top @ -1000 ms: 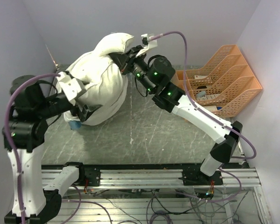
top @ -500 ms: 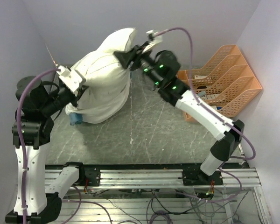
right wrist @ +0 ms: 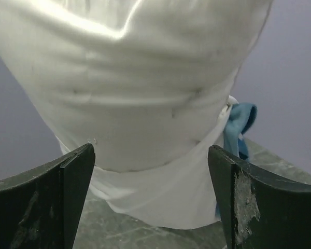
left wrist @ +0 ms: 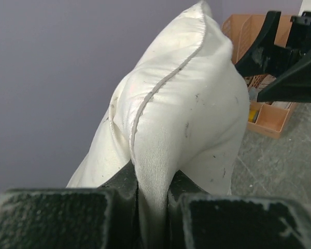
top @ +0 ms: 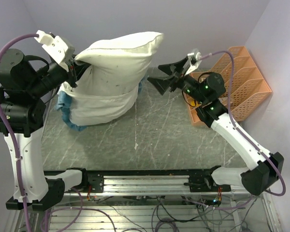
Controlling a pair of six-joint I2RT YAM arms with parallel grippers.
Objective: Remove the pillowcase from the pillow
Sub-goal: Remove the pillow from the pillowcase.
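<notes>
The pillow (top: pixel 118 60) hangs lifted off the table, plump and off-white with small dark specks. My left gripper (top: pixel 76 72) is shut on its upper left corner; the left wrist view shows the white seam fabric pinched between the fingers (left wrist: pixel 153 207). The pillowcase (top: pixel 94 108) sags round the pillow's lower part, white inner side out, with its blue edge (top: pixel 65 104) showing at the left. My right gripper (top: pixel 154 76) stands open to the right of the pillow, apart from it. From that wrist I see pillow (right wrist: pixel 140 78) and drooping pillowcase (right wrist: pixel 160 199) beyond the open gripper (right wrist: pixel 150 153).
An orange multi-slot file tray (top: pixel 237 82) with a few items stands at the right against the wall. Walls close in behind and on both sides. The grey marbled table (top: pixel 150 135) runs forward to the metal rail (top: pixel 145 181) holding the arm bases.
My left gripper closed on the pillow's corner and lifted it up and left. My right gripper let go of the pillow's top, opened, and drew back to the right. The pillowcase slid lower.
</notes>
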